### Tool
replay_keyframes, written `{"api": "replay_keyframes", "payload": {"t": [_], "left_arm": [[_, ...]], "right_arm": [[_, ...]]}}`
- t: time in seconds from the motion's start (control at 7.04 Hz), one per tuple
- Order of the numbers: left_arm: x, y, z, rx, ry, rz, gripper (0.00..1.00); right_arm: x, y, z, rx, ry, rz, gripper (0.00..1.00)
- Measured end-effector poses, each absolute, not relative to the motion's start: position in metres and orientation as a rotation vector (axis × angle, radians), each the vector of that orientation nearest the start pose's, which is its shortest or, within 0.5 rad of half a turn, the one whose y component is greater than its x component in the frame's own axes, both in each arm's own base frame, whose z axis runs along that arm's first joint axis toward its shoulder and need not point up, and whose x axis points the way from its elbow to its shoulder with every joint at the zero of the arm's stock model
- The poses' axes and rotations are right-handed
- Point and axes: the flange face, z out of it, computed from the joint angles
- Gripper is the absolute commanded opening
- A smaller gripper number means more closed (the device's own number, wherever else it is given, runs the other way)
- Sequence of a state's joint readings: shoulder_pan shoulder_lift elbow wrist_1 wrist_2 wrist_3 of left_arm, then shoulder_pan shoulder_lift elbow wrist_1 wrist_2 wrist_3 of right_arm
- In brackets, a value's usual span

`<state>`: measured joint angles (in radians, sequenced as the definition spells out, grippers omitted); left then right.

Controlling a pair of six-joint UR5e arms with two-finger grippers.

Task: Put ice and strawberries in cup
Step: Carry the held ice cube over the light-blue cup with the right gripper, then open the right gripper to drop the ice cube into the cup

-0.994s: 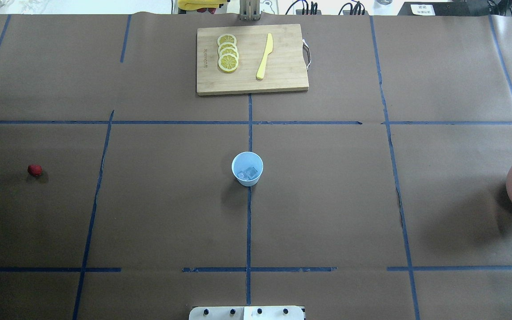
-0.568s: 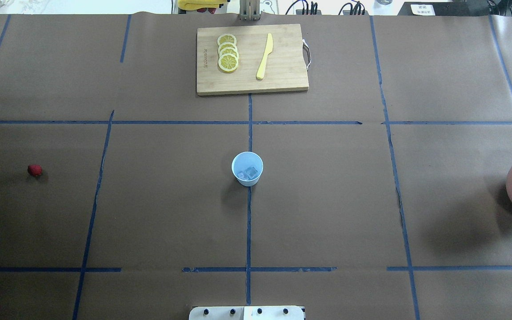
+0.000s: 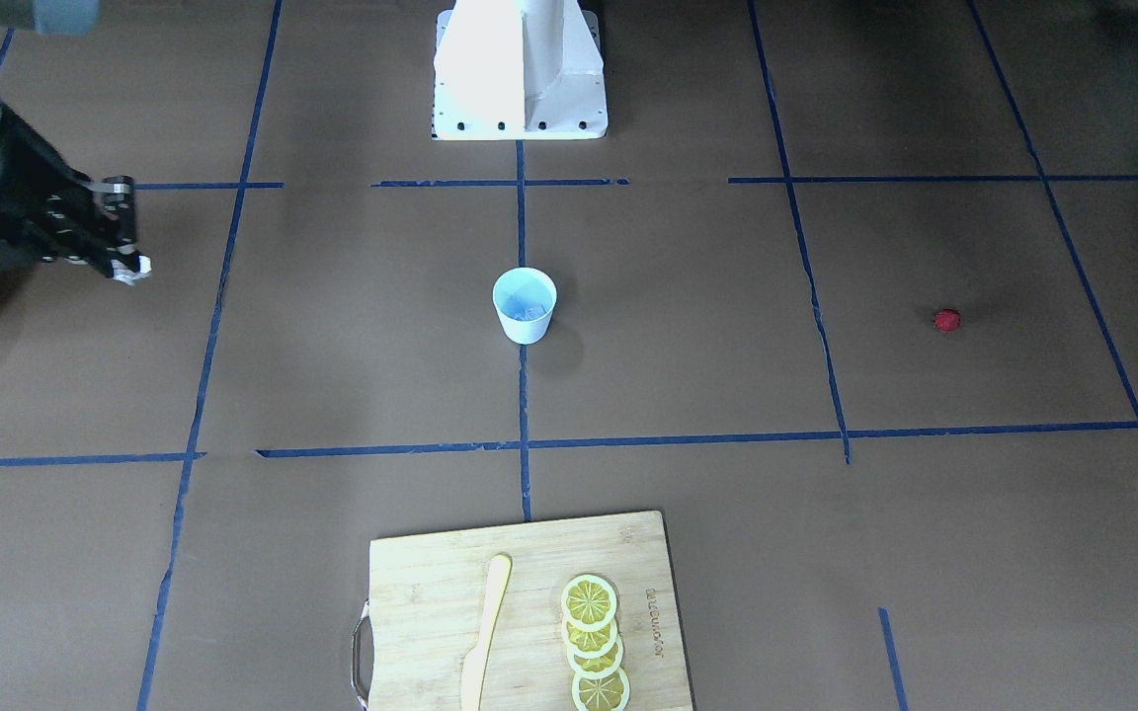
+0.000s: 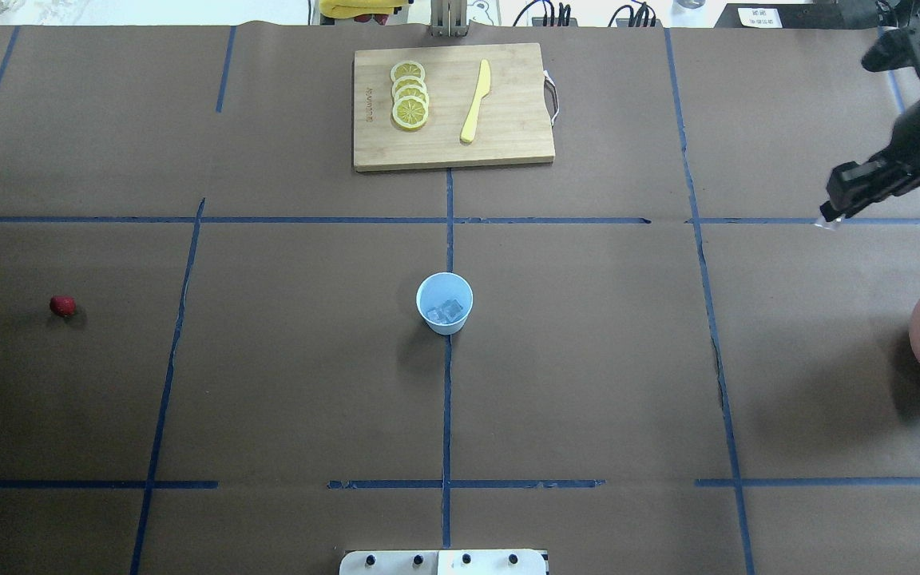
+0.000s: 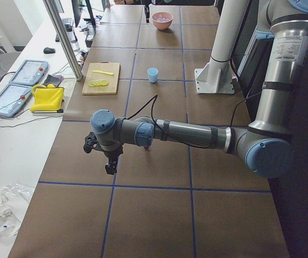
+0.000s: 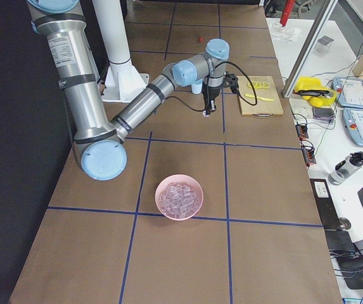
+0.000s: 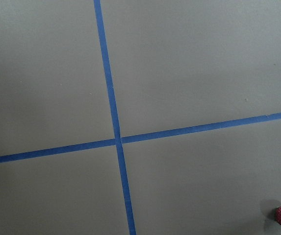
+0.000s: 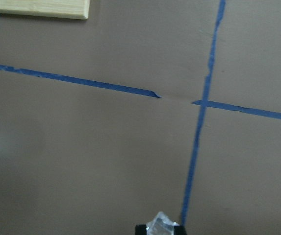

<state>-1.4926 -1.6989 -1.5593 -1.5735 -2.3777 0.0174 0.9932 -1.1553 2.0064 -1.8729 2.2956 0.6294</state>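
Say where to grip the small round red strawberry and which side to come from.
Likely best: pinch the small round red strawberry across its middle, coming straight down from above; it lies low and alone on the flat brown table cover.

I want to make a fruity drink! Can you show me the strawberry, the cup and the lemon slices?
strawberry (image 4: pixel 62 305), overhead view, middle of the red berry.
cup (image 4: pixel 444 283), overhead view, pale blue inner wall just under the far rim.
lemon slices (image 4: pixel 410 114), overhead view, middle of the slice on top of the row.
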Motion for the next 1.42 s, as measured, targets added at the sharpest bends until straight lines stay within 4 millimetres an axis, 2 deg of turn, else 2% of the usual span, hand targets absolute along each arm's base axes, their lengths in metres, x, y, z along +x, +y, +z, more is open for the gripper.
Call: {"api": "replay_keyframes", "payload": {"t": [0.14,0.43,0.71,0.85,0.99,1.42], "left_arm": [[-0.018,-0.554,0.595,0.088,0.81,0.138,1.0],[-0.018,-0.554,0.595,0.086,0.81,0.136,1.0],[-0.019,-0.553,0.598,0.083,0.809,0.134,1.0],[-0.019,-0.552,0.599,0.081,0.809,0.133,1.0],[-0.018,-0.552,0.599,0.08,0.808,0.133,1.0],[-0.018,-0.551,0.6,0.08,0.809,0.133,1.0]], "right_arm": [[-0.292,-0.495,0.233,0.004,-0.89,-0.116,0.0],[-0.384,-0.469,0.181,-0.011,-0.879,-0.058,0.0],[-0.477,-0.458,0.146,-0.001,-0.889,0.008,0.0],[-0.511,-0.452,0.139,0.004,-0.881,0.015,0.0],[-0.53,-0.445,0.138,0.01,-0.872,0.013,0.0],[-0.552,-0.435,0.134,0.016,-0.86,0.0,0.0]]}}
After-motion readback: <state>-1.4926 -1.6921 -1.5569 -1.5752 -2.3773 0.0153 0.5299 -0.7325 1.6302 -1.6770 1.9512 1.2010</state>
